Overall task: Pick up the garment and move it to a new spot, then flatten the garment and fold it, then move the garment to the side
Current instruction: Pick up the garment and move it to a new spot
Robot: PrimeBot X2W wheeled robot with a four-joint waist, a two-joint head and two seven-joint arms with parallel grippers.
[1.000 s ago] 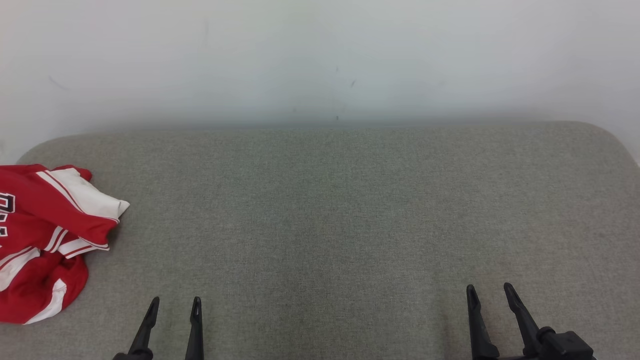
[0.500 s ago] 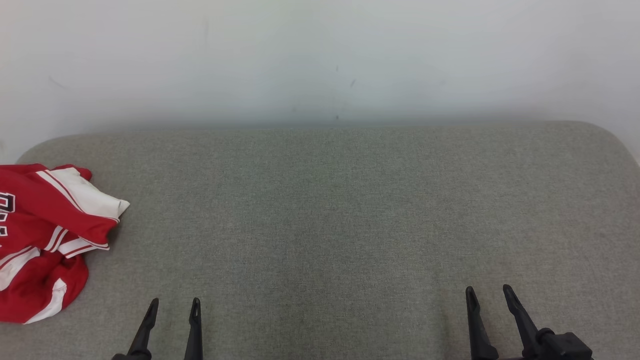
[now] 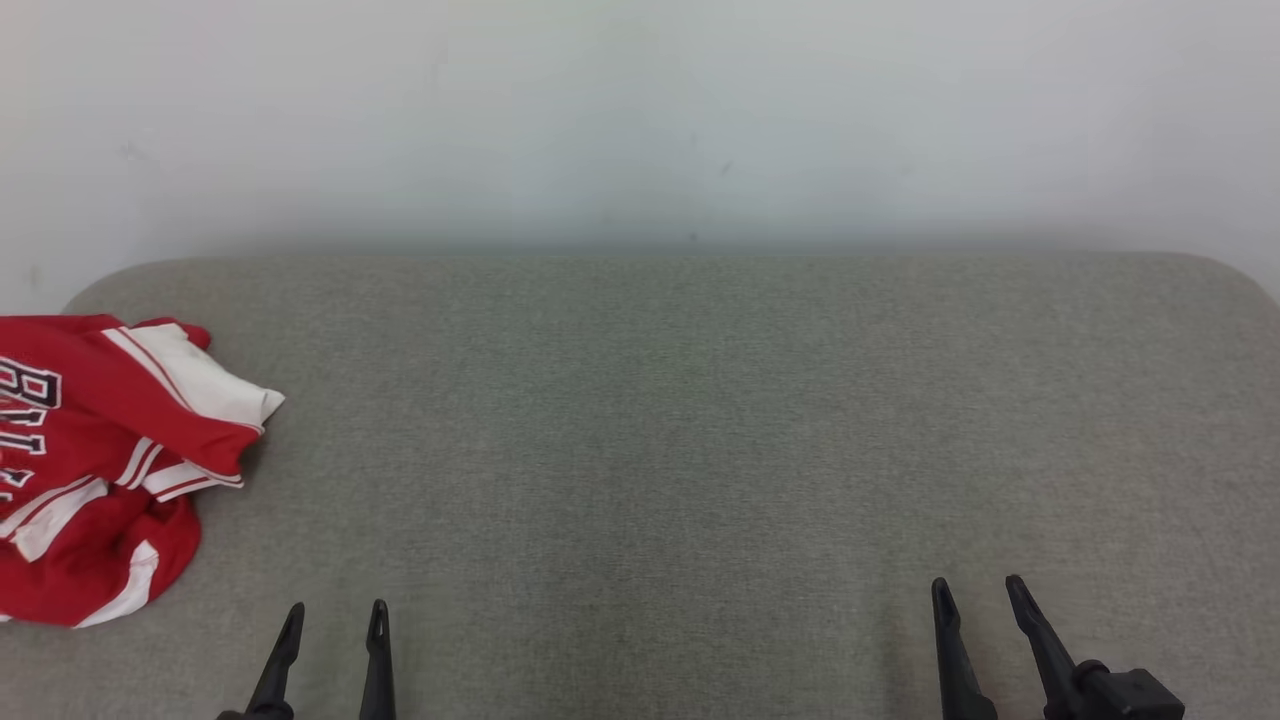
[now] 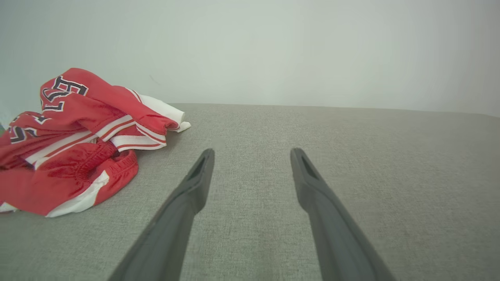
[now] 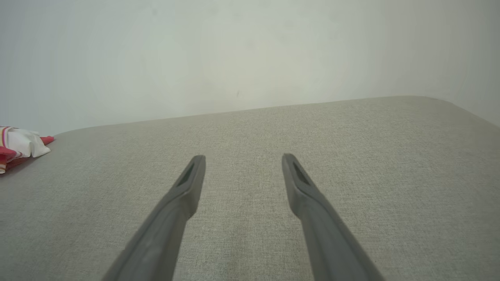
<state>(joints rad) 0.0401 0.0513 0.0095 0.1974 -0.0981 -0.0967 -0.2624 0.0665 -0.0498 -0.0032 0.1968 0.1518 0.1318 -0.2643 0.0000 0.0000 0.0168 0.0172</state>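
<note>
Head view: the garment (image 3: 95, 470), a red jersey with white panels, striped trim and dark lettering, lies crumpled in a heap at the left end of the grey fabric-covered bench (image 3: 650, 420). Its left part is cut off by the picture's edge, so whether it overhangs the bench there cannot be told. The left hand (image 3: 336, 607) shows at the near edge, just right of the heap and apart from it, fingers spread and holding nothing. The right hand (image 3: 977, 582), likewise spread and empty, sits well apart at the near right. Judged step: the first pick-up, not yet begun, since no finger touches cloth. The next move calls for the left hand to travel left and farther in over the heap, then close on a raised fold, such as the striped edge nearest it in the left wrist view. Too shallow a pinch may slip off the soft fabric, and too deep a one may gather several layers. Open room: the middle and right of the bench offer broad space for relocating and flattening. Edges: the rounded far corners meet a pale wall (image 3: 640, 120), which bounds any far-side spread.
</note>
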